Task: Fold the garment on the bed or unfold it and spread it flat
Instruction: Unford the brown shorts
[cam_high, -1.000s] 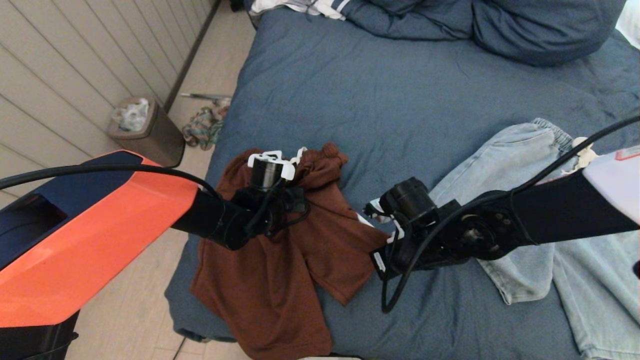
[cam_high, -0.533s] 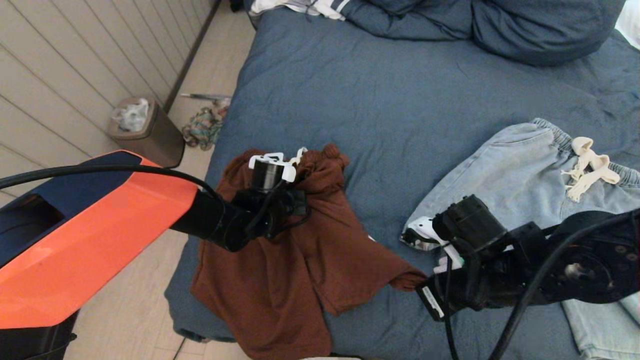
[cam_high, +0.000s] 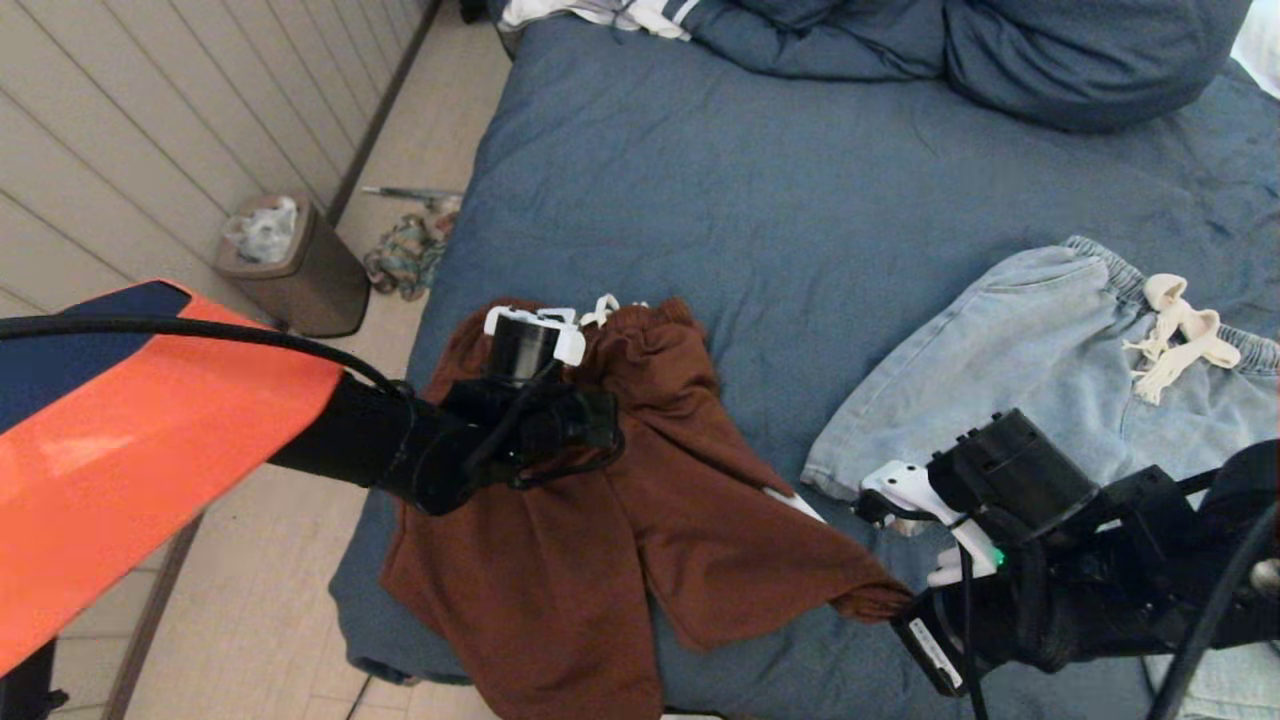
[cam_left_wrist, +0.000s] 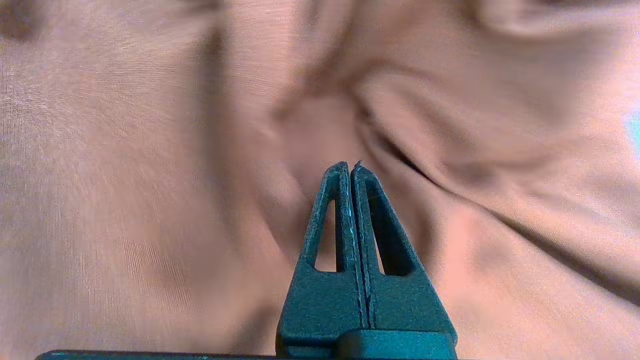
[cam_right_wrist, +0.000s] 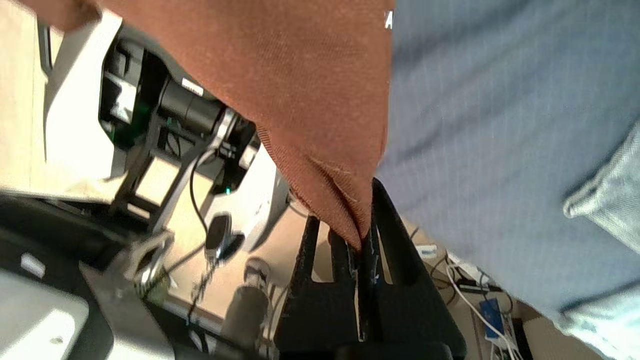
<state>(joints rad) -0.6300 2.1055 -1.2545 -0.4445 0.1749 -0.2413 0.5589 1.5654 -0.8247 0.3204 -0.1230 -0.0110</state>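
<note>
Nearest the bed's (cam_high: 800, 180) front edge, the right pincer (cam_right_wrist: 364, 235) is clamped tight on the hem corner of one leg of the rust-brown shorts (cam_high: 620, 540), so that leg is stretched out toward the bed's near right part. In the right wrist view the brown fabric is seen pinched between the two dark fingers (cam_right_wrist: 387, 235), with the blue cover right behind it.

The shorts are spread over the near left corner of the bed, and part of the other leg is draped over the front edge. A bit further in, the left pincer (cam_left_wrist: 350, 172) is pressed together at the bunched waistband end of the shorts; in the left wrist view its fingertips are seen closed flat against each other, with wrinkled brown cloth all around them. Whether any fabric is actually caught between them can't be told, tbh.

Toward the right edge, light-blue jeans (cam_high: 1040, 370) with a cream drawstring (cam_high: 1175, 335) are laid out, close beside the shorts' stretched-out leg. At the far edge a bunched blue duvet (cam_high: 960, 50) is piled up.

On the floor by the left side, a small bin (cam_high: 290, 260) is parked against the wall.
</note>
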